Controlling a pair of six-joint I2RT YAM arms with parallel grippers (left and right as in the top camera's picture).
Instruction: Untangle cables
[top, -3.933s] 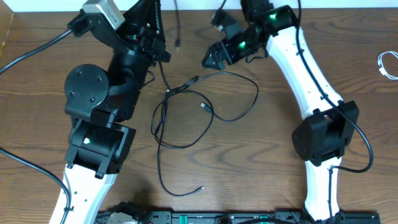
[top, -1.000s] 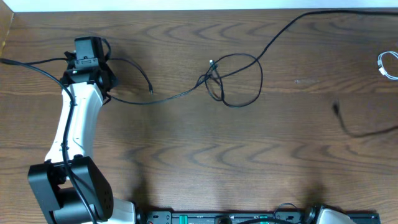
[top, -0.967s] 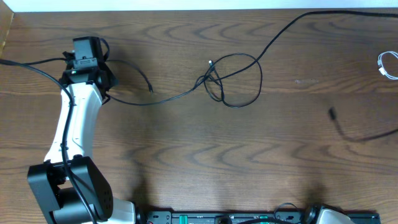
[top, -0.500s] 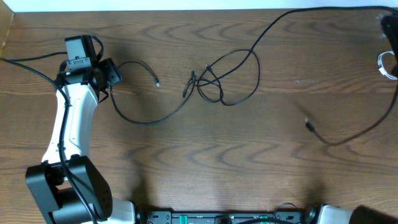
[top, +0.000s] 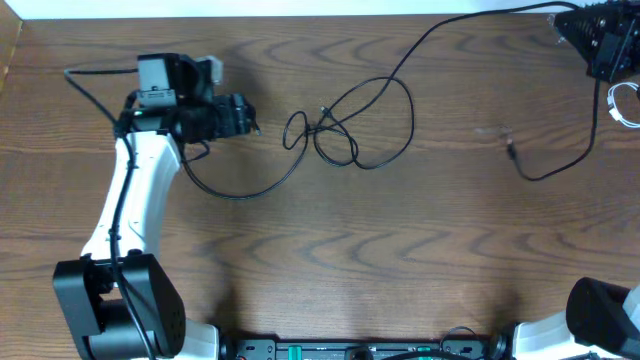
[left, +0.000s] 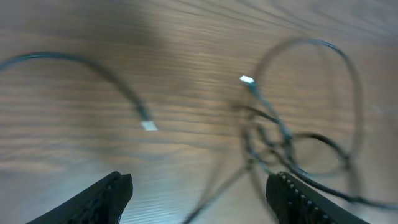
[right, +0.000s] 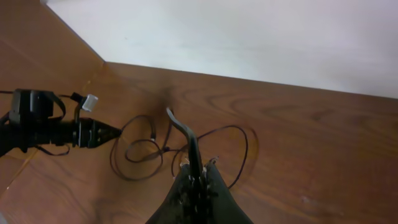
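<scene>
Wooden tabletop (top: 300, 280) shows black cable (top: 411, 112) knotted mid-frame, white cable (top: 614, 104) already apart; right gripper (right: 198, 175) pinches black cable, left gripper (left: 199, 186) spread.

Dark wood-grain tabletop (top: 330, 260), smooth, slight sheen.
Thin black cable (right: 185, 132) looks matt, rubbery; left arm (top: 138, 205) shell glossy white plastic.
</scene>
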